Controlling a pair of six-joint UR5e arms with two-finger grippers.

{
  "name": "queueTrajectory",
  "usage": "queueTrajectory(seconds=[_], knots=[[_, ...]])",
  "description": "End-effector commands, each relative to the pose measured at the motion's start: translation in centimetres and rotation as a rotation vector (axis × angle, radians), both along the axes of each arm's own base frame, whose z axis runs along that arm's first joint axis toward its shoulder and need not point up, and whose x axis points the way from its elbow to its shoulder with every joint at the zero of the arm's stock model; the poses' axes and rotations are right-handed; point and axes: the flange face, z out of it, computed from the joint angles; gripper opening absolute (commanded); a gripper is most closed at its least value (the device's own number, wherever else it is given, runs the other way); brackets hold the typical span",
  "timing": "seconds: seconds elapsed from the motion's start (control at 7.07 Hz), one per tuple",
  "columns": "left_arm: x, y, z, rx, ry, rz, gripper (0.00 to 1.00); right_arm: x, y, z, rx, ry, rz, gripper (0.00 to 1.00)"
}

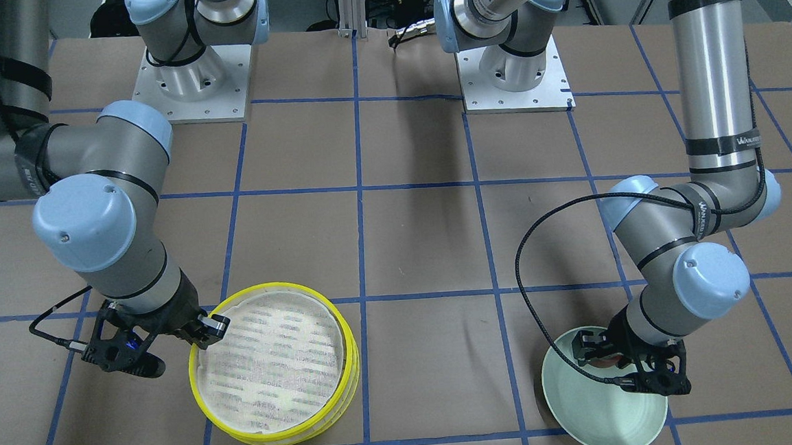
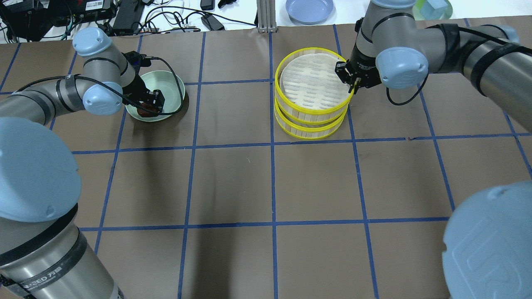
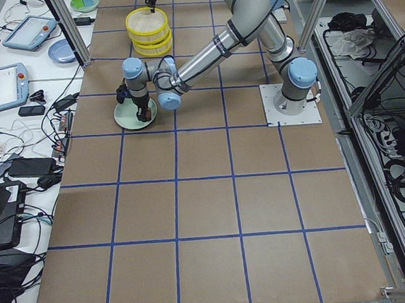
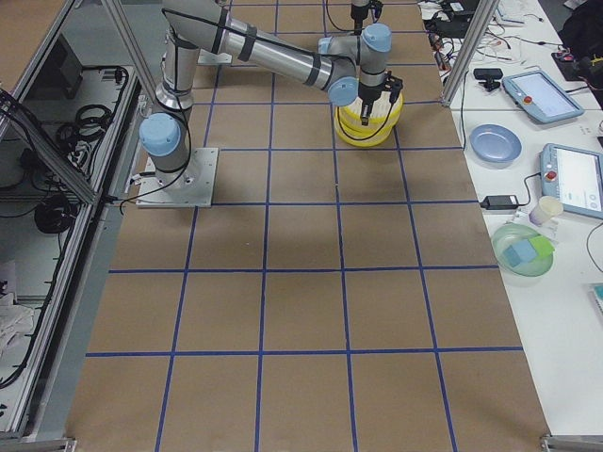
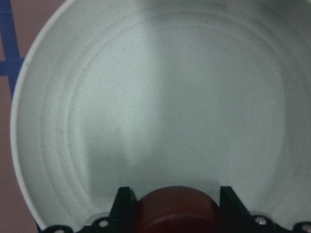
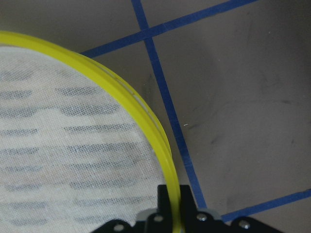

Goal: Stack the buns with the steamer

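Two yellow-rimmed steamer tiers are in view, the upper tier (image 2: 312,109) (image 1: 262,287) held just above the lower tier (image 2: 309,131) (image 1: 292,435). Its striped mesh floor is bare. My right gripper (image 2: 348,81) (image 1: 206,330) (image 6: 174,194) is shut on the upper tier's yellow rim (image 6: 121,94). My left gripper (image 2: 149,107) (image 1: 607,357) (image 5: 176,199) is down in the pale green plate (image 2: 166,79) (image 5: 170,97), closing on the dark reddish-brown bun (image 5: 176,206) (image 2: 145,111). The cream bun is hidden or out of view.
The table is brown paper with a blue tape grid. A blue plate (image 2: 309,9) and cables lie on the white bench past the far edge. The two arm bases (image 1: 191,83) (image 1: 514,71) stand at the robot's side.
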Motion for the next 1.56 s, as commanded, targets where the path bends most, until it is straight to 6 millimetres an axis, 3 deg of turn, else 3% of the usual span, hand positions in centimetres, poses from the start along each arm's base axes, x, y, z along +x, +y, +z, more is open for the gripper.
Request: queueTrajectory(seconds=[0.0, 0.28, 0.57, 0.85, 1.42], knots=[[0.0, 0.0, 1.1, -0.021, -0.004, -0.006, 0.00, 1.1, 0.2, -0.4, 0.003, 0.011, 0.003, 0.00], [0.1, -0.4, 4.9, -0.084, -0.017, 0.002, 0.00, 0.8, 0.2, -0.4, 0.004, 0.036, 0.007, 0.00], [-0.3, 0.2, 10.3, -0.161, -0.017, 0.067, 0.00, 0.7, 0.2, -0.5, 0.009, 0.038, 0.018, 0.00], [-2.0, 1.7, 14.2, -0.159, -0.011, 0.061, 0.00, 0.7, 0.8, -1.8, 0.036, 0.036, 0.014, 0.00], [-2.5, 3.1, 17.7, -0.176, -0.010, 0.087, 0.00, 0.6, 0.7, -1.8, 0.027, 0.038, 0.016, 0.03]])
